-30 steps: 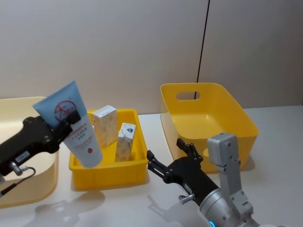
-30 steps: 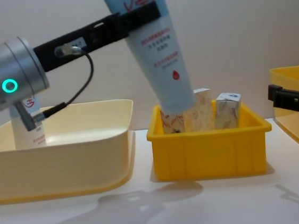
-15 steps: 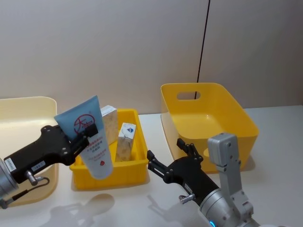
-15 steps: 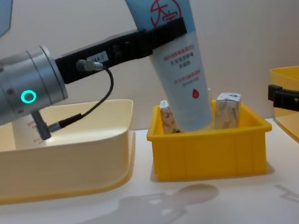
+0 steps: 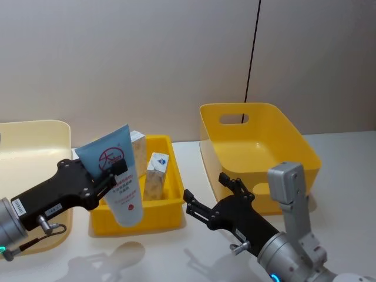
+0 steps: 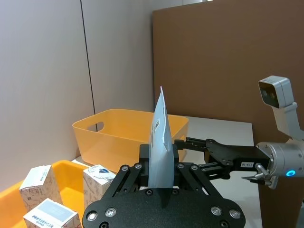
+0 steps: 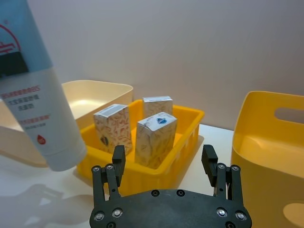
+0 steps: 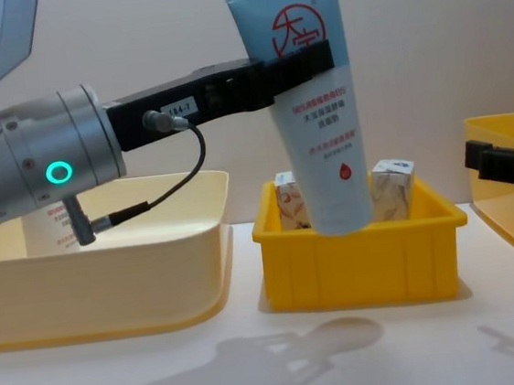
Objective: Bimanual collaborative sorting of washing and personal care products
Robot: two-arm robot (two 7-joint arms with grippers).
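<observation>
One light-blue tube (image 8: pixel 326 148) hangs nearly upright in your left gripper (image 8: pixel 303 62), rounded cap end down and flat crimped end up, its top leaning slightly left. The fingers clamp its upper half, and the arm reaches in level from the left. Beyond the gripper, three white cartons (image 7: pixel 154 137) stand in a small yellow tray (image 8: pixel 366 264). To its right, your right gripper (image 5: pixel 205 189) hovers with fingers spread, empty.

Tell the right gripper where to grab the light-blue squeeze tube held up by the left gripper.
Grip the light-blue squeeze tube by its lower body, below the left gripper, which clamps its flat upper part under the red logo. Bring the open right gripper in from the robot's right: the tube hangs nearly upright, cap end down, that stretch free.
</observation>
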